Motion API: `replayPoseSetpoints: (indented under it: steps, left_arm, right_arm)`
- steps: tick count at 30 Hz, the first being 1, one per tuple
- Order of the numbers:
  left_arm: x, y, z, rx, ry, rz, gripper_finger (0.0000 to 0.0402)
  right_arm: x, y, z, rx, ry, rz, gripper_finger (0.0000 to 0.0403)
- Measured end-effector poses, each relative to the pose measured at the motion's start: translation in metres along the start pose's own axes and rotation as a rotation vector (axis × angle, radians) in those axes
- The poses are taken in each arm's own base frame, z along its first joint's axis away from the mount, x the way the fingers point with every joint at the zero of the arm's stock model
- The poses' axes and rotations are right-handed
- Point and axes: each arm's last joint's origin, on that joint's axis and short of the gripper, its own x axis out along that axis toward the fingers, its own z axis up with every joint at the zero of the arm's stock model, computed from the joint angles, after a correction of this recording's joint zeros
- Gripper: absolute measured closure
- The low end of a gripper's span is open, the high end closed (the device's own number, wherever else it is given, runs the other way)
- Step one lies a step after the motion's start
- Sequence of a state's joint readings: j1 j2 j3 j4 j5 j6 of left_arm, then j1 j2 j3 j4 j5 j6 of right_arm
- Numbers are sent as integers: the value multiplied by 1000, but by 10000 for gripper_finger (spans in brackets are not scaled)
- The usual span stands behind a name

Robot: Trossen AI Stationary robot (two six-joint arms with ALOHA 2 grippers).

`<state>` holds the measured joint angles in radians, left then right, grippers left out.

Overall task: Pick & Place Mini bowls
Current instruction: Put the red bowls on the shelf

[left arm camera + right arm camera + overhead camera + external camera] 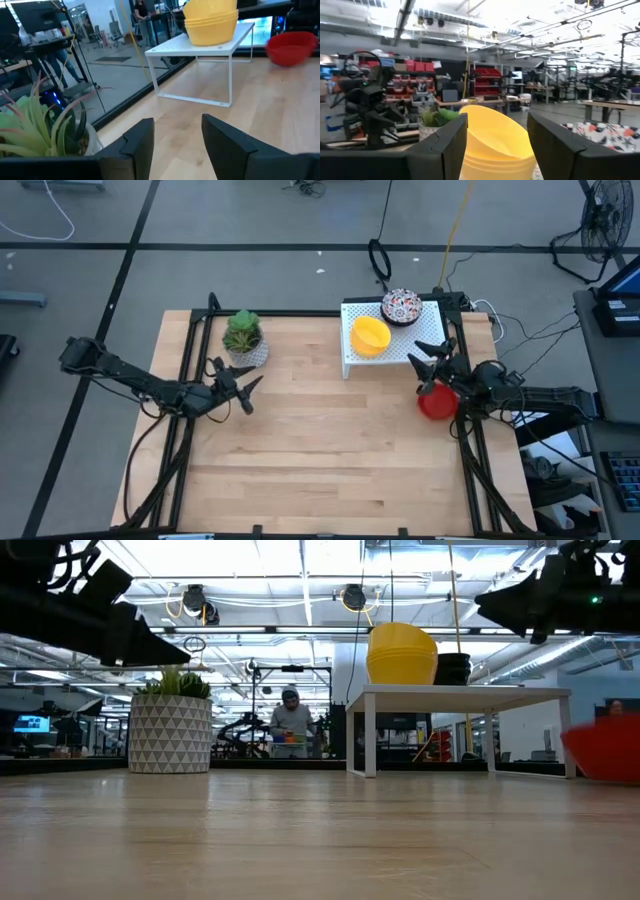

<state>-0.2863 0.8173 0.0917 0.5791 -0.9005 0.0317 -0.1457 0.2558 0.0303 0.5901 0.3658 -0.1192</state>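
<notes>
A stack of yellow mini bowls (370,336) and a speckled bowl (401,307) stand on a white rack (352,360) at the table's far right. A red bowl (437,403) sits upright on the tabletop, just near of the rack. My right gripper (418,352) hovers open above the table between the red bowl and the rack, pointing at the yellow stack (495,137); the speckled bowl (610,134) shows beside it. My left gripper (252,393) is open in the air near the plant pot, facing the rack (200,50) and the red bowl (290,47).
A white patterned pot with a green plant (244,340) stands at the far left, close to my left gripper. Bare wooden tabletop (330,450) fills the middle and near side. A black frame rail (470,450) runs along the table's right edge. A person (290,720) stands far behind the table.
</notes>
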Motion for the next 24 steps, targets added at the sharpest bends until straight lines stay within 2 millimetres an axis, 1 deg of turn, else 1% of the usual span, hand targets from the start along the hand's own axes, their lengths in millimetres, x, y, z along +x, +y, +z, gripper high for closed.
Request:
replayPoseSetpoints:
  steps: [3,8,11,14,17,19,22,24]
  left_arm:
    - [0,0,1,1,-5,1,231]
    - [0,0,2,61,-13,4,231]
    - [0,1,6,95,-42,9,231]
    - [-1,2,10,129,-71,16,231]
    - [-3,5,14,152,-86,38,231]
    - [-5,7,17,140,-103,45,231]
    - [-9,11,23,142,-136,45,231]
    - [-13,13,27,149,-159,47,231]
  right_arm:
    - [0,1,1,3,-7,22,209]
    - [0,0,2,7,-21,23,209]
    - [0,0,3,47,-30,21,209]
    - [0,1,-1,64,12,26,209]
    - [0,1,-3,34,37,27,209]
    - [0,1,-7,13,83,32,209]
    - [3,2,3,-15,105,35,209]
    - [4,1,6,-28,131,36,209]
